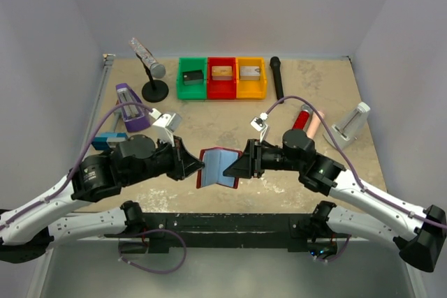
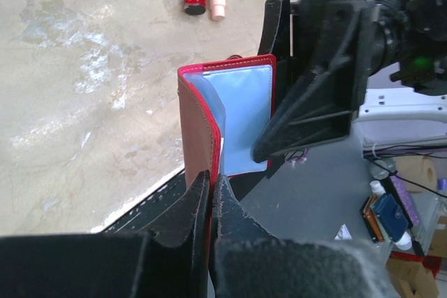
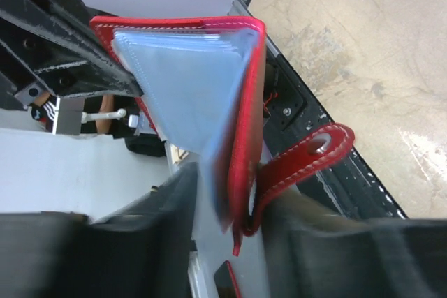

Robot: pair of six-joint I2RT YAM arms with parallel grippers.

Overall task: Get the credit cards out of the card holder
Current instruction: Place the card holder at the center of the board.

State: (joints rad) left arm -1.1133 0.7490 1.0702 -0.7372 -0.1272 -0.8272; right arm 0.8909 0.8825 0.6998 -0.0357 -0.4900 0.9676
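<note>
**card holder** [image 1: 218, 167]: dark red folding wallet, opened like a book. clear blue pockets [image 3: 185, 85] on the inside, turned upward in the top view. held off the table [image 1: 209, 113], between the two claws.

**left gripper** [image 2: 211, 188]: at the card holder's left cover. fingers pressed together on that cover's free edge, with a sliver of red leather pinched between the tips.

**right gripper** [image 3: 230, 228]: at the card holder's right cover. jaws standing apart, one on each side of the cover and its pockets. blurred in the wrist view, so contact with either finger not to be told.

**tab strap** [image 3: 307, 157]: red, white-stitched, with a metal snap. juts from the outer face of the card holder's right cover.

**beyond the card holder, toward the back wall:** green bin [image 1: 191, 88], red bin [image 1: 222, 88] and yellow bin [image 1: 251, 88], side by side in a row, a small block in each.

**beyond and right of the card holder:** red glitter microphone [image 1: 302, 116], lying flat. black microphone [image 1: 276, 77] farther back.

**beyond and left of the card holder:** silver glitter microphone [image 1: 147, 56], tilted on a round black stand.
</note>
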